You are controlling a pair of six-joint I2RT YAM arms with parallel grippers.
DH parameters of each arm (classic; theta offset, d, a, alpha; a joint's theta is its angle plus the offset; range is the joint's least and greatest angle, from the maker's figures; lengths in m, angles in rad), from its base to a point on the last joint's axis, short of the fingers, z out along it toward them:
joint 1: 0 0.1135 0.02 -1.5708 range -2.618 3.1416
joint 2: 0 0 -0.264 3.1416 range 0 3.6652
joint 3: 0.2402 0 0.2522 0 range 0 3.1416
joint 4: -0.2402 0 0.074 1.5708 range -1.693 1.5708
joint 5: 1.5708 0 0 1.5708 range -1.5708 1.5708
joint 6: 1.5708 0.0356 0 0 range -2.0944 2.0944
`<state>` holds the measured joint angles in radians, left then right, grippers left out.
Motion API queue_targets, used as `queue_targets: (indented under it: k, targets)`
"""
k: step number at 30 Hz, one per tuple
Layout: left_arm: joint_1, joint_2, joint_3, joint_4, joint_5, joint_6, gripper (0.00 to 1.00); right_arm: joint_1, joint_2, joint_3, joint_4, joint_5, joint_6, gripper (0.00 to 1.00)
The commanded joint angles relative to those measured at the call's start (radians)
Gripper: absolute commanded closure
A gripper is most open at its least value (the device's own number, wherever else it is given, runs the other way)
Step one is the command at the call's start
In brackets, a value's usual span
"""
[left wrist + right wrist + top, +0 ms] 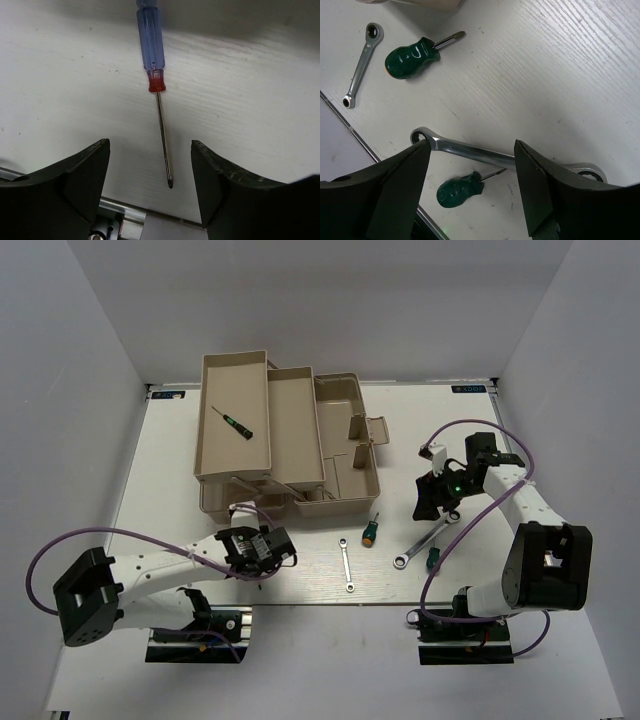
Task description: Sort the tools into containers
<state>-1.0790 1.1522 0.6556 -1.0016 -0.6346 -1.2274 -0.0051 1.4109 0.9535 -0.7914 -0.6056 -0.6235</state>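
The beige plastic toolbox [340,490] stands open at the far side of the white table [330,615], and its two long beige trays are swung out to the left. In the outer long beige tray [235,458] lies one thin black-and-green precision screwdriver [232,422], set diagonally on the floor of the tray; the inner long beige tray [295,440] sits just beside it. I count six tools in total: two thin screwdrivers, two stubby ones and two wrenches. One is in a tray and five are on the table. The stubby green-handled screwdriver [412,57] lies near the front of the toolbox, with the short silver wrench [360,65] just beside it. The second stubby green-handled screwdriver [460,187] lies close to the long silver wrench [470,151], its tip pointing towards the wrench. The right gripper [471,145] hangs over this long wrench with its fingers spread wide. The wrench runs across the gap under them, and neither finger touches it. The left gripper [150,150] is also spread wide and holds nothing. The thin blue-and-red precision screwdriver [152,45] lies flat on the table before it, its handle away from the fingers and its metal tip reaching into the gap, nearer the right finger and not touching either.
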Motion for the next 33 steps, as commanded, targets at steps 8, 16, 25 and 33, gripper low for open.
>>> queue_targets:
  k: [8,16,25,33]
  targets:
    - [0.067,0.086,-0.060,0.198,-0.063,-0.027,0.29,0.002,-0.006,0.042,-0.040,-0.017,0.002,0.26]
    - [0.149,0.086,-0.152,0.313,-0.082,-0.027,0.32,0.002,-0.023,0.031,-0.049,-0.014,-0.001,0.26]
    - [0.205,0.159,-0.194,0.420,-0.053,-0.007,0.46,0.002,-0.026,0.045,-0.063,-0.003,-0.001,0.26]
    - [0.226,0.139,-0.234,0.440,-0.014,0.002,0.85,-0.001,-0.021,0.053,-0.065,-0.003,0.010,0.26]
